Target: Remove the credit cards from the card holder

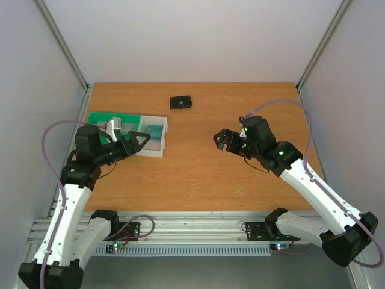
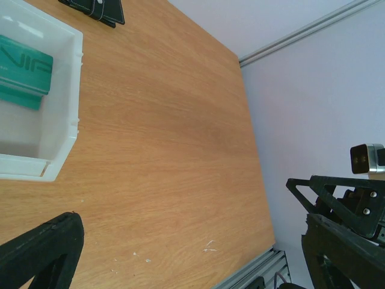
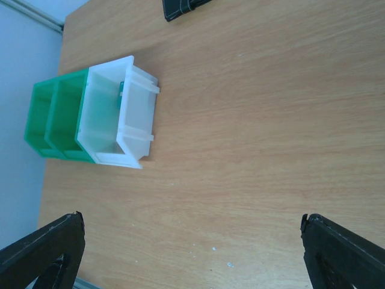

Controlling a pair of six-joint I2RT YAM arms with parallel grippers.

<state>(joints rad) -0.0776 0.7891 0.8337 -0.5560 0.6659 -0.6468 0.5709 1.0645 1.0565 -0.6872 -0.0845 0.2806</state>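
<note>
The black card holder (image 1: pixel 181 103) lies folded shut at the far middle of the table. Its edge shows at the top of the left wrist view (image 2: pixel 96 9) and of the right wrist view (image 3: pixel 186 7). At least two teal-green credit cards lie inside the white tray (image 1: pixel 157 150), and show clearly in the left wrist view (image 2: pixel 24 72). A grey and a whitish card show in the green tray. My left gripper (image 1: pixel 143 139) is open and empty beside the white tray (image 2: pixel 66 120). My right gripper (image 1: pixel 220 139) is open and empty over bare table, right of the trays.
A green tray (image 1: pixel 96 117) joins the white tray on its left; both show in the right wrist view, the green tray (image 3: pixel 54 120) and the white tray (image 3: pixel 135 120). Grey walls close the table's left, right and far sides. Small white specks (image 2: pixel 209 245) lie near the front edge.
</note>
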